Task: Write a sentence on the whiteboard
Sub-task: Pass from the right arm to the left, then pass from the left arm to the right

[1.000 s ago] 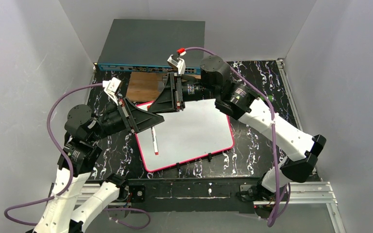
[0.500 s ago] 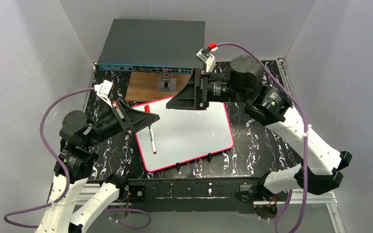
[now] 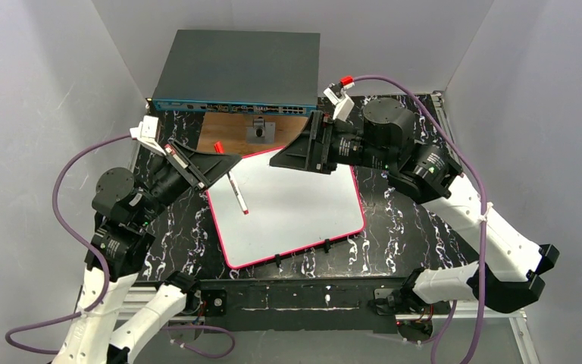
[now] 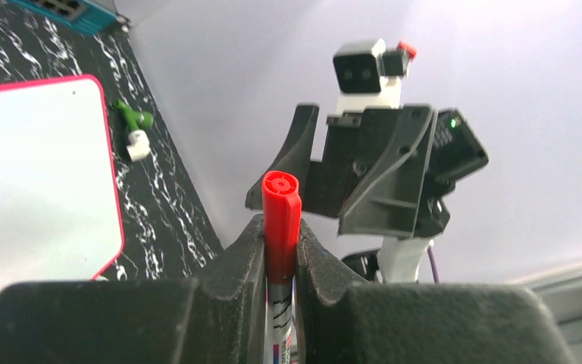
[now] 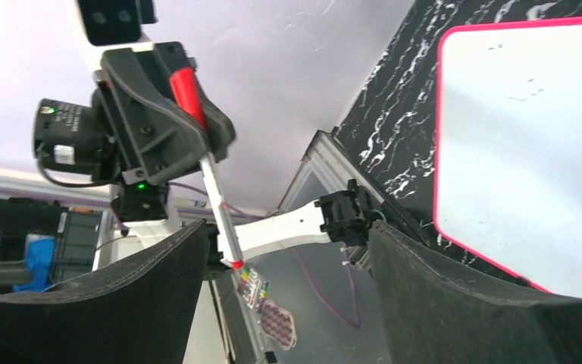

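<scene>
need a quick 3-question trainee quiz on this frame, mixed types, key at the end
1. Multiple choice: which arm grips the marker? A) left B) right C) neither
2. True or false: the right fingers are open and hold nothing.
3. Fill in: the whiteboard has a ___ rim.
Key: 1 A, the left fingers clamp it; 2 true; 3 pink-red.

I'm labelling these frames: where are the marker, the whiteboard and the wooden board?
marker (image 4: 281, 220), left wrist view, red top end.
whiteboard (image 3: 303, 205), top view, bare white face.
wooden board (image 3: 227, 127), top view, bare brown surface.
</scene>
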Controlling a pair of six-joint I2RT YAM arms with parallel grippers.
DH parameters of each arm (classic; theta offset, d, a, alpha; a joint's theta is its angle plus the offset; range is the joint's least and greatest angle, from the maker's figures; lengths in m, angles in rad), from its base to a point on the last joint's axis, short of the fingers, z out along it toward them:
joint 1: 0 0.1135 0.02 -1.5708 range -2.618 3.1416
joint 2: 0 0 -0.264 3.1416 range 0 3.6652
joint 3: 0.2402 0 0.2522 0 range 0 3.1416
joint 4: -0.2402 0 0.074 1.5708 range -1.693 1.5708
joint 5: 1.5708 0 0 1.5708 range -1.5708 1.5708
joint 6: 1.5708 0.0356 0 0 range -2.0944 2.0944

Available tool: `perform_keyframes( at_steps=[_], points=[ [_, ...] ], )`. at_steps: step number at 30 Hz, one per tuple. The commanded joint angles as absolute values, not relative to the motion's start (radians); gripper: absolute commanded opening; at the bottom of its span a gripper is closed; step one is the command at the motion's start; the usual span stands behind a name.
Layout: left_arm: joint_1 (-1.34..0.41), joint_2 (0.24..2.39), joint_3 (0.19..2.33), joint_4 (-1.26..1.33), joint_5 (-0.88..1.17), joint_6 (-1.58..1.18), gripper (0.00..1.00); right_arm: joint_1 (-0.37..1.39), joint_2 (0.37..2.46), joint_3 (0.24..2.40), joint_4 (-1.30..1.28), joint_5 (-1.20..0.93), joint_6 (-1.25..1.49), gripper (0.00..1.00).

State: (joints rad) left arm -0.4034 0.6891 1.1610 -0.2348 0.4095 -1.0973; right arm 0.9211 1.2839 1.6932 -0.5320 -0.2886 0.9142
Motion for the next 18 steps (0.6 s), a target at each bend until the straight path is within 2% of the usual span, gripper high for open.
perform_keyframes(
  at_steps=[1,10,18],
  points=[
    [-0.406,0.704,1.200,-0.183,0.265,-1.104,0.00,0.919,1.215,1.638,-0.490,-0.190,0.882,0.83],
    [-0.405,0.657,1.063,-0.023,0.084,-1.248,0.00,0.926,1.196,1.536,-0.271,-0.211,0.885,0.77],
    [-0.405,0.628,0.993,-0.006,-0.057,-1.292,0.00,0.934,1.358,1.690,-0.241,-0.316,0.871,0.76]
  ],
)
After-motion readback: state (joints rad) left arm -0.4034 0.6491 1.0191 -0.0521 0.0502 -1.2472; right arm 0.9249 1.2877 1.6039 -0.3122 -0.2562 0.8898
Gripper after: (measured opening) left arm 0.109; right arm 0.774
